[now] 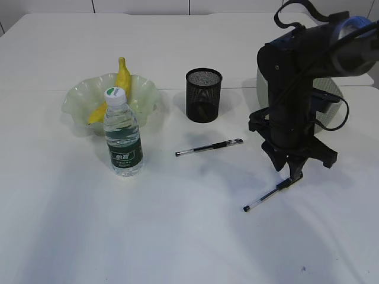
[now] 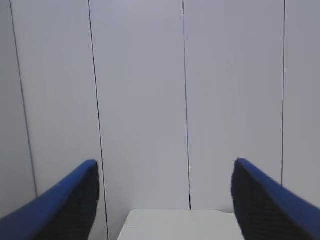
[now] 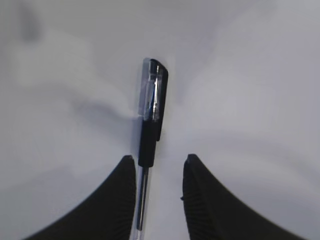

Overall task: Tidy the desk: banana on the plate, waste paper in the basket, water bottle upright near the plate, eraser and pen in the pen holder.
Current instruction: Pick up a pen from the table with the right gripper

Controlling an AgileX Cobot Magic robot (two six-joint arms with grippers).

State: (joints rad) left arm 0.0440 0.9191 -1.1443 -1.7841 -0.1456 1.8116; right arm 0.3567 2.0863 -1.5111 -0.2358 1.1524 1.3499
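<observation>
Beside the pen holder [image 1: 204,94] lies 1 pen [image 1: 209,147]; right pincer [image 1: 294,173] part-open, straddling another pen [image 1: 267,197], unclamped

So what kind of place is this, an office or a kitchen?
Probably a test desk staged like an office: a plain white tabletop with pens and a mesh pen holder, bare panelled wall, robot arm.

Black right arm [image 1: 296,77] bent down at the scene's right, black gripper [image 1: 294,168] pointing downward, jaws partly parted. Blue-edged left gripper [image 2: 165,200] held level, spread wide, gripping nothing.
</observation>
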